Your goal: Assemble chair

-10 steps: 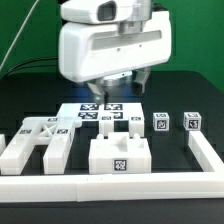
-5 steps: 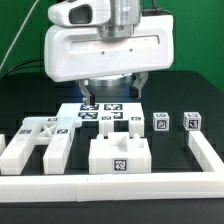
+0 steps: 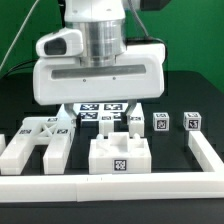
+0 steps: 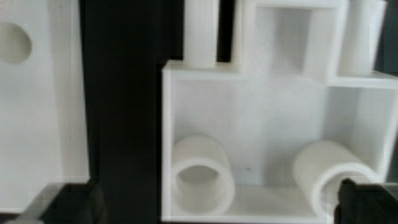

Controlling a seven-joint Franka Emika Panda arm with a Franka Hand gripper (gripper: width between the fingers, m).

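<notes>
The black table (image 3: pixel 185 98) spreads out under and around me. My gripper (image 3: pixel 101 110) hangs low over its middle, the broad white body filling the centre of the exterior view. The dark fingers (image 3: pixel 68 111) are spread wide with nothing clamped between them, and the wrist view shows the same: my gripper (image 4: pixel 210 212) has a dark tip in each lower corner. A long front rail (image 3: pixel 110 186) runs across nearer the exterior camera than I am, and a side rail (image 3: pixel 207 152) lies well off toward the exterior view's right. The chair is in loose pieces around me. The biggest, a slab (image 3: pixel 30 148) with cut-outs and tags, lies toward the exterior view's left of my fingers. A chunky block (image 3: pixel 120 158) with a tag on its face sits just in front of me, between my gripper and the front rail. The marker board (image 3: pixel 108 117) lies flat behind my fingers. Toward the exterior view's right stand a cube (image 3: pixel 160 123) and, farther out, a second cube (image 3: pixel 190 122), each tagged. Close under my wrist is a white part (image 4: pixel 267 110) with walled recesses and two round tubes (image 4: pixel 205 178). A black strip of table separates it from a neighbouring white piece (image 4: pixel 39 110). I cannot tell which of the chair pieces these are.
</notes>
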